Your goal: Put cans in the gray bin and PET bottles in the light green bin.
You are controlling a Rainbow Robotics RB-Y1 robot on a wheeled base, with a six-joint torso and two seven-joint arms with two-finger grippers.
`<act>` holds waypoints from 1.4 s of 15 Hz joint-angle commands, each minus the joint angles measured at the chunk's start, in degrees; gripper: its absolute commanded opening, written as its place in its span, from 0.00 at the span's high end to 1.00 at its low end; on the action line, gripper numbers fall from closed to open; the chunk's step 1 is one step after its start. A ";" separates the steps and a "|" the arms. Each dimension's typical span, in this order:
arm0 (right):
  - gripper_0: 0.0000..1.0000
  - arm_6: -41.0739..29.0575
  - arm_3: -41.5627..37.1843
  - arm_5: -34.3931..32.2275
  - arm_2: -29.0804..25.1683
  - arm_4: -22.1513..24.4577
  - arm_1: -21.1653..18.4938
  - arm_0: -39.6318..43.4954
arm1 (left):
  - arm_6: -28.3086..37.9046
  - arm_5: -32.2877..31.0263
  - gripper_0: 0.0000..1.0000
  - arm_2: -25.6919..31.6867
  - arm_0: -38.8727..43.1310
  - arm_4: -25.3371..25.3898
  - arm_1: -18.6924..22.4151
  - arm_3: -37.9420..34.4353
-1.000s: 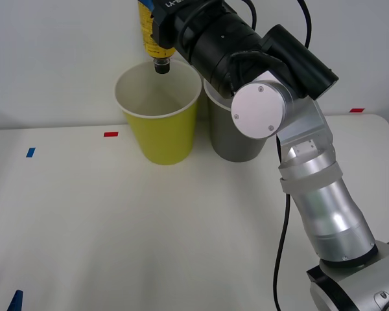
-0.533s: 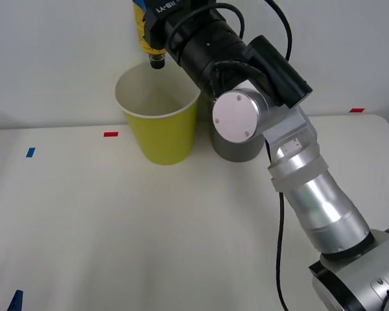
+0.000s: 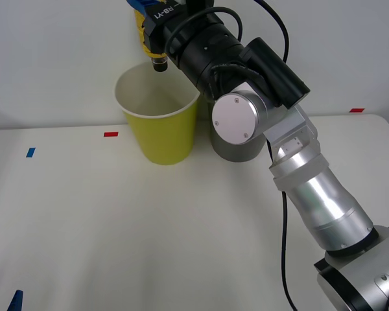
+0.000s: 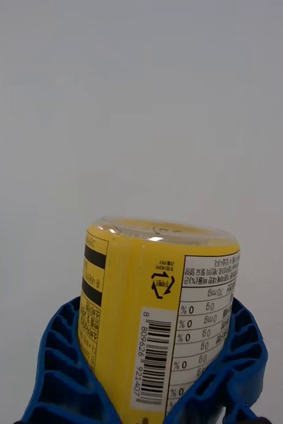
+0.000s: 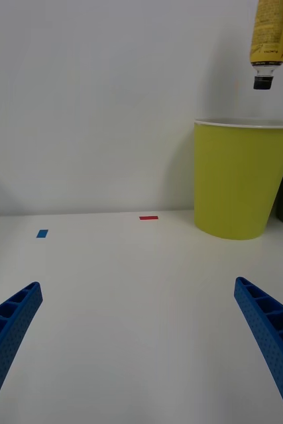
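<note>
My right gripper (image 3: 141, 11) is shut on the PET bottle (image 3: 144, 32), a slim bottle with a yellow label. It hangs upside down, black cap (image 3: 159, 63) lowest, just above the back rim of the light green bin (image 3: 165, 137). In the right wrist view the blue fingers (image 4: 61, 361) clamp the PET bottle (image 4: 158, 311) from both sides. The gray bin (image 3: 236, 149) stands right of the green one, mostly hidden by my right arm. My left gripper (image 5: 138, 295) is open and low over the table's near left, facing the light green bin (image 5: 242, 182) and the PET bottle (image 5: 272, 30).
The bins stand at the back of the white table against a white wall. A red tape mark (image 3: 110, 134) and a blue one (image 3: 30, 152) lie to the left, and another red mark (image 3: 356, 110) far right. My right arm's elbow (image 3: 238, 120) hangs before the gray bin.
My right arm's elbow has swung left. The bottle shifted only slightly over the light green bin, still gripped. The left arm has not moved.
</note>
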 commanded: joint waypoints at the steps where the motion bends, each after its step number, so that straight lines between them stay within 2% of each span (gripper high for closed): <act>1: 1.00 0.24 0.77 0.05 0.45 0.08 0.08 -0.61 | 0.00 0.00 0.00 0.00 0.00 0.00 0.00 0.00; 7: 1.00 0.24 2.26 -0.74 0.71 0.08 0.79 -1.49 | 0.00 0.00 0.00 0.00 0.00 0.00 0.00 0.00; 8: 0.80 0.24 2.35 -0.83 0.71 0.08 0.96 -1.49 | 0.00 0.00 0.00 0.00 0.00 0.00 0.00 0.00; 10: 0.09 0.24 2.88 -0.83 0.71 0.08 1.23 -1.40 | 0.00 0.00 0.00 0.00 0.00 0.00 0.00 0.00; 11: 0.00 0.24 3.05 -0.83 0.89 0.08 1.40 -1.23 | 0.00 0.00 0.00 0.00 0.00 0.00 0.00 0.00; 21: 0.00 0.59 3.05 -3.73 1.68 -0.18 1.40 0.09 | 0.00 0.00 0.00 0.00 0.00 0.00 0.00 0.00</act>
